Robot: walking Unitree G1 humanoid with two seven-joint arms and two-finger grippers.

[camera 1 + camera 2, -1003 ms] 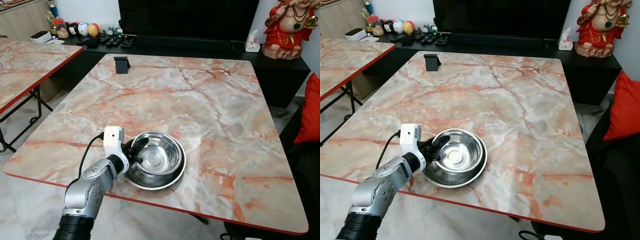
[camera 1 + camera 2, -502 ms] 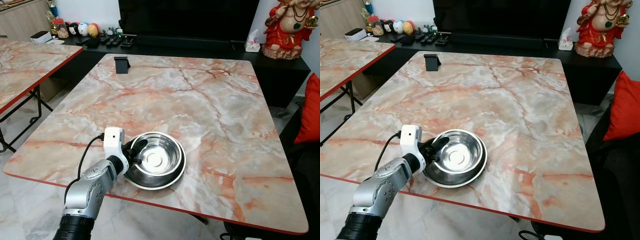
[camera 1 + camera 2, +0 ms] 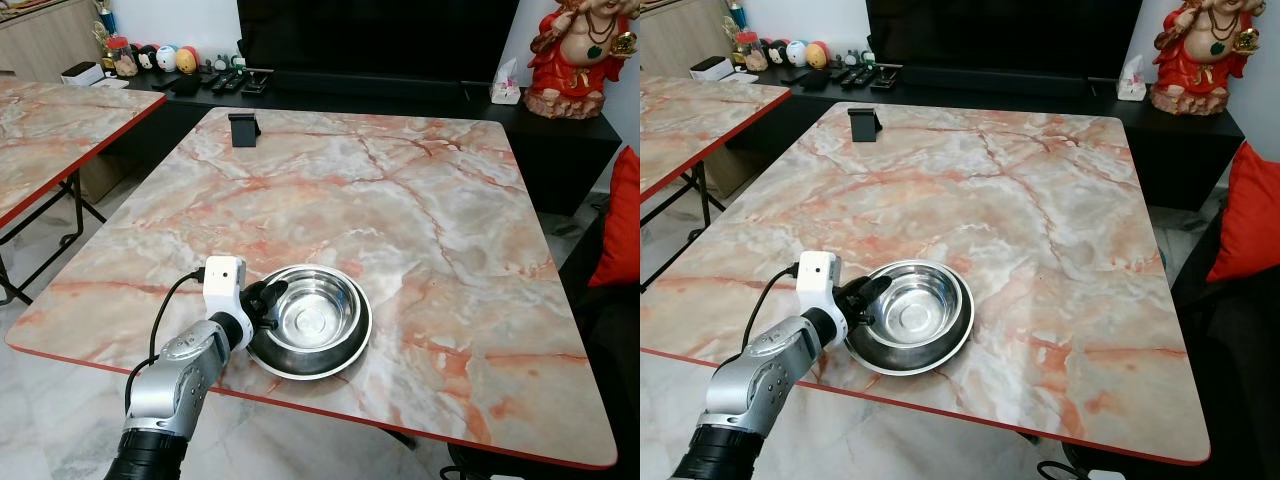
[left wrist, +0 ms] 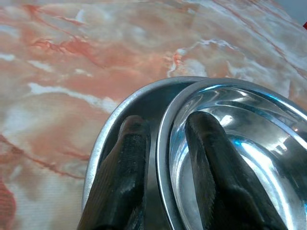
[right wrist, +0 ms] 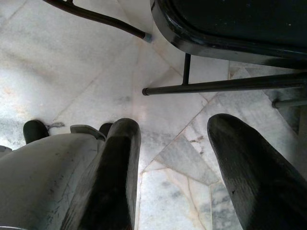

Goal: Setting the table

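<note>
A shiny steel bowl (image 3: 312, 315) sits inside a wider steel plate (image 3: 300, 368) near the front edge of the marble table (image 3: 400, 200). My left gripper (image 3: 268, 300) is at the bowl's left side. In the left wrist view its fingers (image 4: 132, 143) straddle the bowl's rim (image 4: 163, 124), one inside the bowl (image 4: 240, 143) and one over the plate (image 4: 139, 103). There is a gap on each side of the rim, so the gripper is open. My right gripper (image 5: 172, 139) hangs open over the floor beside a black chair frame (image 5: 216, 86).
A small black stand (image 3: 243, 129) is at the table's far left corner. A second marble table (image 3: 50, 130) is on the left, with a red cushion (image 3: 622, 220) on the right. Behind are a dark TV console (image 3: 400, 90) and a red statue (image 3: 580, 50).
The bowl was tilted up on its left side and now lies level in the plate. My left gripper has drawn back slightly to the left.
</note>
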